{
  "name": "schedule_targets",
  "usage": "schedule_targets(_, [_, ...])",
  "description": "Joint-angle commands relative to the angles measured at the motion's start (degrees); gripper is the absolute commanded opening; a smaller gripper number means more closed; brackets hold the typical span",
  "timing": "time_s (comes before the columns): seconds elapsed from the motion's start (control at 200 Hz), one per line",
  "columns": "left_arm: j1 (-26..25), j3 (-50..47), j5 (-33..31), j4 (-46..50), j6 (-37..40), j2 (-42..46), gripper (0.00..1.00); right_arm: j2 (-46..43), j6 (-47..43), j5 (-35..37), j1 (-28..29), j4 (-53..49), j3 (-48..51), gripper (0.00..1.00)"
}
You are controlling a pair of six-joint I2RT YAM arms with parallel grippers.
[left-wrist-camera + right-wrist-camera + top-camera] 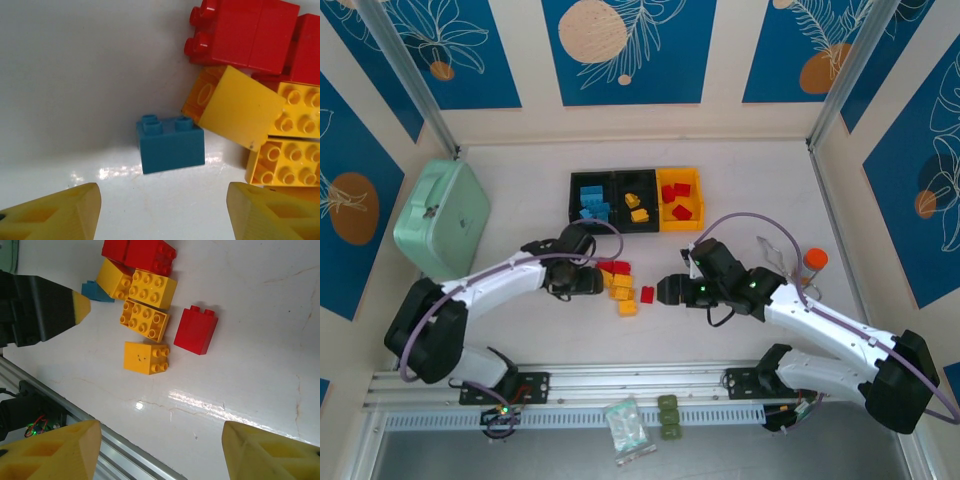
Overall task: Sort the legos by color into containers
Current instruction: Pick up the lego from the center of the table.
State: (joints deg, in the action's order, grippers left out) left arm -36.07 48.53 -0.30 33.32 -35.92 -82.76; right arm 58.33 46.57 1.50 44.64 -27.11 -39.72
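Loose legos lie mid-table: red ones [621, 267], yellow ones [623, 294] and a lone red brick [647, 294]. My left gripper [604, 279] is open just left of the pile. A blue brick [171, 144] stands ahead of its fingertips [162, 210], beside a tilted yellow brick [240, 107] and red bricks [245, 32]. My right gripper [659, 292] is open on the pile's right, with nothing between its fingers [161, 445]; a yellow brick [145, 358] and a red brick [196, 330] lie beyond. Behind, the containers stand in a row: a black bin [573, 198] with blue, a black bin [638, 228] with yellow, a yellow bin [681, 226] with red.
A mint-green case [442, 217] sits at the left. An orange-capped tube [814, 262] stands by the right arm. The aluminium rail [620, 385] runs along the near edge, with green blocks [668, 417] and a plastic bag [627, 428] below it.
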Motion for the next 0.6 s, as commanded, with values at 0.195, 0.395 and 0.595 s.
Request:
schedule_targets(0.195, [-0.77,4.45,-3.63,0.01,3.72,-5.64,0.59,0.1,0.81,0.64,0.16,1.03,0.23,0.65])
schedule_targets(0.395, [-0.81,5.93,-3.24,0.25,4.68,-8.2,0.39,0.56,0.84,0.61,-0.04,1.33,0.17,0.65])
schedule_targets(0.595, [-0.77,5.36,-3.48,2.0,4.39,-5.29,0.26,1.06,1.24,0.18,-0.19,1.97,0.45,0.65])
